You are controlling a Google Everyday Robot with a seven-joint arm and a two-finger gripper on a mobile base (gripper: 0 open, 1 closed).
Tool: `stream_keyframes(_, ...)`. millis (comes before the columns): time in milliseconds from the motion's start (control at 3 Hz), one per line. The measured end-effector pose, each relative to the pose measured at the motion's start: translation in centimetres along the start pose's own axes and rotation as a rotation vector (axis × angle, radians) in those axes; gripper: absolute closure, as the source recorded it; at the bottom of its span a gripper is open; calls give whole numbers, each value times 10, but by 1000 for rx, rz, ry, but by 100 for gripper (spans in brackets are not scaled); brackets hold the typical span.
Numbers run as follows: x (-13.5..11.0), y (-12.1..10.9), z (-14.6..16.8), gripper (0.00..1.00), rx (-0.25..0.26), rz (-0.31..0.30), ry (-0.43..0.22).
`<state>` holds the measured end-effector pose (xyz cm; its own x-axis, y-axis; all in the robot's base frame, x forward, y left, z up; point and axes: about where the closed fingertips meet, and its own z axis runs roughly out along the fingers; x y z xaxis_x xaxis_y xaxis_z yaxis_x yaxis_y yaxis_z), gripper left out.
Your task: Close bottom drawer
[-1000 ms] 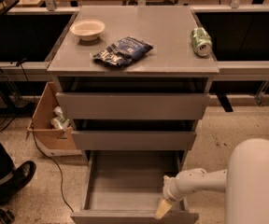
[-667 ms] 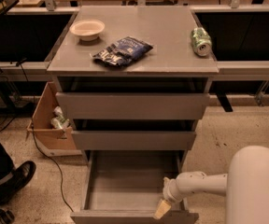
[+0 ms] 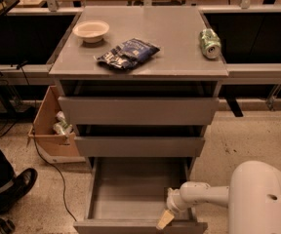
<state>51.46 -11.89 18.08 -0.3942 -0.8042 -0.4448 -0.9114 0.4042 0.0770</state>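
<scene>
The bottom drawer [image 3: 130, 189] of the grey cabinet is pulled far out, its shallow grey tray showing empty. Its flat front panel [image 3: 130, 226] lies at the lower edge of the view. My gripper [image 3: 165, 220] reaches in from the right on a white arm and sits at the drawer's front right corner, just behind the front panel, its tan fingertip pointing down toward the panel's top edge. The middle drawer [image 3: 139, 146] and the top drawer [image 3: 138, 111] stand slightly out.
On the cabinet top [image 3: 179, 48] lie a white bowl [image 3: 90, 30], a dark snack bag [image 3: 127, 53] and a green can [image 3: 210, 43]. A cardboard box [image 3: 52, 128] stands on the floor at the left. A person's shoe [image 3: 11, 189] is at lower left.
The arm has moved lower; the drawer stays where it was.
</scene>
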Motion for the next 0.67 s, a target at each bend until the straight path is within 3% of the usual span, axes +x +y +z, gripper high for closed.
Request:
stream_keyframes(333, 5, 5, 18, 16, -38, 2, 7)
stream_keyframes(667, 0, 5, 23, 39, -41, -13, 7)
